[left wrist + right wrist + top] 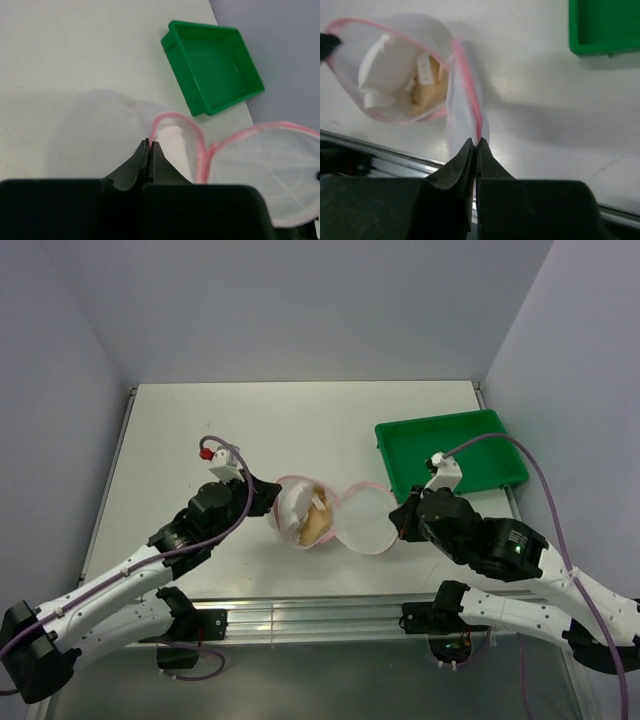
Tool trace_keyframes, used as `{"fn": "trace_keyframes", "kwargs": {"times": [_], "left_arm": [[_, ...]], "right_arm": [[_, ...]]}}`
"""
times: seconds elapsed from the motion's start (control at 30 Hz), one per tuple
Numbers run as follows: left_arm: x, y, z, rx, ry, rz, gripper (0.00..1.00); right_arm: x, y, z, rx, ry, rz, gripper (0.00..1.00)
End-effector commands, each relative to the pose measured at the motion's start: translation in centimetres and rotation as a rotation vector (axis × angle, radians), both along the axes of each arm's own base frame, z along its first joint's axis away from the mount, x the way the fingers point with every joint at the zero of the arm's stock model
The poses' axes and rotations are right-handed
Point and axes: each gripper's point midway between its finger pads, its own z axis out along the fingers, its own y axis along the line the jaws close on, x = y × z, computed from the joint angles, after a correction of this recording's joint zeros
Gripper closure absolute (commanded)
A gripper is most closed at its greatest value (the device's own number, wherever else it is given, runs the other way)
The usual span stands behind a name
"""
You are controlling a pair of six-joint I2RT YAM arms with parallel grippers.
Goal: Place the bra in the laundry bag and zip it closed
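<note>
Centrally, laundry bag held above white table; walls seemingly lavender.

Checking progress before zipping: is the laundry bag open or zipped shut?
Open. The laundry bag is held spread in two halves, its lid folded out sideways, and the bra shows uncovered in the other half.

White mesh laundry bag rimmed pink, tan bra, green tray.

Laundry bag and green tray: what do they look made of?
The laundry bag looks like thin white mesh fabric, see-through and limp, edged by a pink zipper band. The green tray is probably rigid plastic: smooth, slightly glossy, crisp moulded walls.
</note>
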Motion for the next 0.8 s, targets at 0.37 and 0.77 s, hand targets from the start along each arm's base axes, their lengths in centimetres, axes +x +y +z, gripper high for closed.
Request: {"fn": "trace_keyframes", "kwargs": {"times": [0.37,0.77], "left_arm": [[-4.5,-4.8,-1.6,-0.093,0.071,-0.235,1.00],[-4.5,-5.2,-1.9,-0.116,0.034,-0.225,1.00]], "right_arm": [[-2.6,-4.6,-2.5,-0.307,0.160,0.012,1.00],[2.4,10.6,5.3,0.019,0.005,0.202,0.82]]}}
